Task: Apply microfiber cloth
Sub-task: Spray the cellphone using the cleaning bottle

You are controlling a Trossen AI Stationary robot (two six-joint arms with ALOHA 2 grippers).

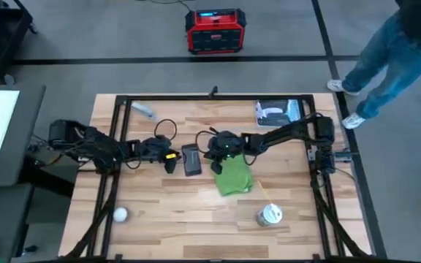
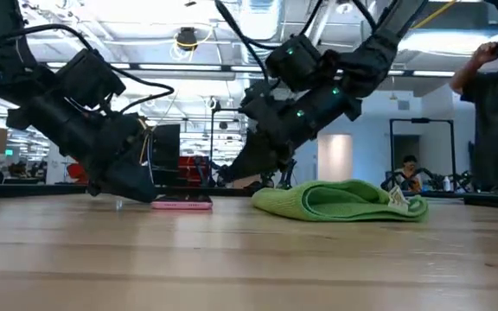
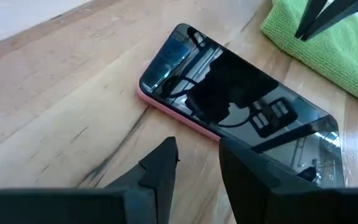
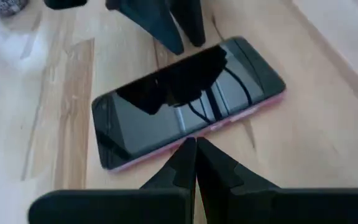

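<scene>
Both hands at the phone; cloth lies free beside it.

You have the microfiber cloth (image 1: pixel 234 178) folded on the tabletop (image 1: pixel 196 212), just right of the pink-edged phone (image 1: pixel 191 159), no hand gripping it. Left hand (image 3: pixel 194 163) sits low at the phone's left edge, fingers slightly apart. Right hand (image 4: pixel 196 163) reaches in from the right over the cloth's near end, fingers pressed together, tips at the phone's edge. Farther off: white ball (image 1: pixel 120 214), small cup (image 1: pixel 270 215), blue-and-white packet (image 1: pixel 277 111). A person (image 1: pixel 386 58) stands beyond the tabletop.
</scene>
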